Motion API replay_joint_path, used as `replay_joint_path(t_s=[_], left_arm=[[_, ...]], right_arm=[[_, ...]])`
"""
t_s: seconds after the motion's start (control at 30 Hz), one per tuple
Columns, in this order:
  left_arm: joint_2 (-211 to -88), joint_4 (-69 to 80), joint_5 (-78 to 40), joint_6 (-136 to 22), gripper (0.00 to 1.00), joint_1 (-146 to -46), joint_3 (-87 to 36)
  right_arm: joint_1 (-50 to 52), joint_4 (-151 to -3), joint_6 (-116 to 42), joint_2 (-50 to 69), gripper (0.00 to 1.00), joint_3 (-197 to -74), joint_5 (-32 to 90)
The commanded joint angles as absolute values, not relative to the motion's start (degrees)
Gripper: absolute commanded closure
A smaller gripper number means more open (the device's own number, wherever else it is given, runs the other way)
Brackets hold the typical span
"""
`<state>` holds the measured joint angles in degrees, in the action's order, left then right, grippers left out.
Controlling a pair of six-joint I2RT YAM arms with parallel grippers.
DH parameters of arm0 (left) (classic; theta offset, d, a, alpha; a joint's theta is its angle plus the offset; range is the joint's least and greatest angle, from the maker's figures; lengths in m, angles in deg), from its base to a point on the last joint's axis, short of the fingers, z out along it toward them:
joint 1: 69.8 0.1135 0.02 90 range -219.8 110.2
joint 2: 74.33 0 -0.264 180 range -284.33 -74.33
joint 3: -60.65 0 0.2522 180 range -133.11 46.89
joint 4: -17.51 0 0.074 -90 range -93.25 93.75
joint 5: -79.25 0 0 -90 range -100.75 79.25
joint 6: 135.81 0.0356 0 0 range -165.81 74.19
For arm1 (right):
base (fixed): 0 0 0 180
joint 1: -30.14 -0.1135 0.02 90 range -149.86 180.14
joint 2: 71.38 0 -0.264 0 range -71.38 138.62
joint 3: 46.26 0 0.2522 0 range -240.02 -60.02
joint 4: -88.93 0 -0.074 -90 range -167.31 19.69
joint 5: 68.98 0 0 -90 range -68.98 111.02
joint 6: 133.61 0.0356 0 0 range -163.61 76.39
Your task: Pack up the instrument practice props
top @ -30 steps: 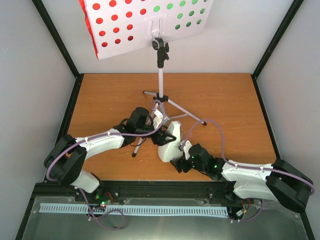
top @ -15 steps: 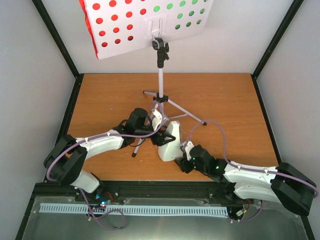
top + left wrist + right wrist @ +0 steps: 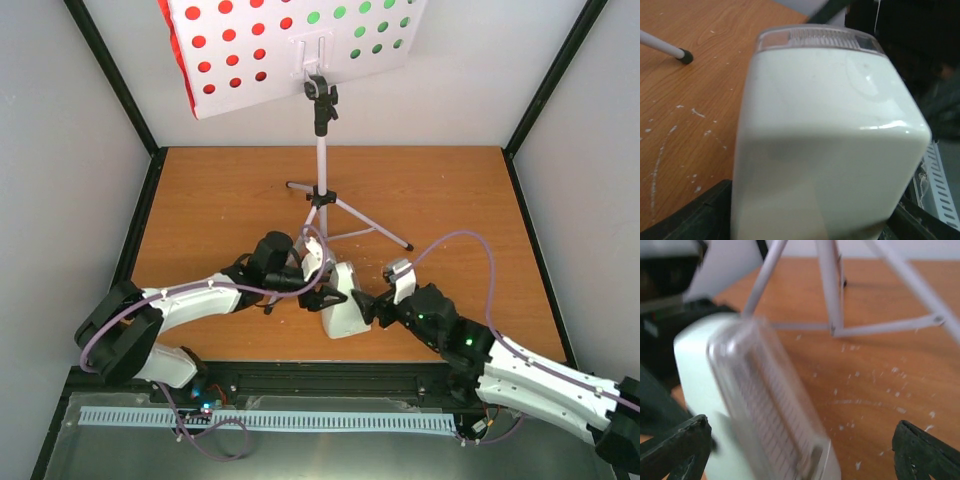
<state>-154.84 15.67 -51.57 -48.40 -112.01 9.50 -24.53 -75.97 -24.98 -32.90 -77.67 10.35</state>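
Observation:
The white wedge-shaped metronome (image 3: pixel 341 303) with its clear cover (image 3: pixel 765 405) stands on the wooden table, just in front of the tripod. My left gripper (image 3: pixel 322 291) is shut on it from the left; in the left wrist view the metronome (image 3: pixel 825 140) fills the space between the black fingers (image 3: pixel 700 212). My right gripper (image 3: pixel 374 306) is open at the metronome's right side, jaws wide apart (image 3: pixel 800 450). The white perforated music stand (image 3: pixel 300 45) stands at the back on a silver tripod (image 3: pixel 322 195). Red (image 3: pixel 225 50) and green (image 3: pixel 365 25) sheets show through its holes.
The tripod legs (image 3: pixel 832 290) spread over the table's middle, just behind both grippers; one rubber foot (image 3: pixel 685 56) shows in the left wrist view. Black frame posts (image 3: pixel 115 80) stand at the table's back corners. A white slotted rail (image 3: pixel 260 420) runs below the near edge.
The metronome and my left gripper have moved a little toward the near edge. My right gripper has risen at the metronome's right side and opened wider.

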Motion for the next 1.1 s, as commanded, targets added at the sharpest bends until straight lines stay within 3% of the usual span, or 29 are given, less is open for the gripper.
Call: replay_joint_path(t_s=[0.0,0.4,0.57,0.67,0.77,1.07], left_arm=[[-152.4,14.6,-47.7,-44.8,0.51,-117.5,10.3],[-150.0,13.9,-36.4,-42.3,0.48,-130.5,13.9],[-151.2,13.0,-33.2,-42.5,0.37,-131.0,12.9],[-150.4,13.4,-32.2,-43.3,0.17,-131.0,12.7],[-148.5,13.7,-32.0,-44.6,0.03,-131.0,12.2],[-132.7,13.0,-33.7,-52.6,0.01,-126.8,10.6]], right_arm=[[-24.6,-71.3,-24.5,-40.7,0.03,-79.6,2.4],[-24.6,-69.6,-24.2,-45.3,0.02,-79.5,-3.8],[-24.6,-70.3,-23.9,-44.7,0.02,-79.4,-3.4],[-24.6,-70.0,-24.1,-44.7,0.01,-79.8,-3.4],[-24.6,-69.4,-24.0,-44.7,0.01,-80.2,-3.3],[-24.6,-68.0,-23.3,-45.0,0.00,-82.4,-6.1]])
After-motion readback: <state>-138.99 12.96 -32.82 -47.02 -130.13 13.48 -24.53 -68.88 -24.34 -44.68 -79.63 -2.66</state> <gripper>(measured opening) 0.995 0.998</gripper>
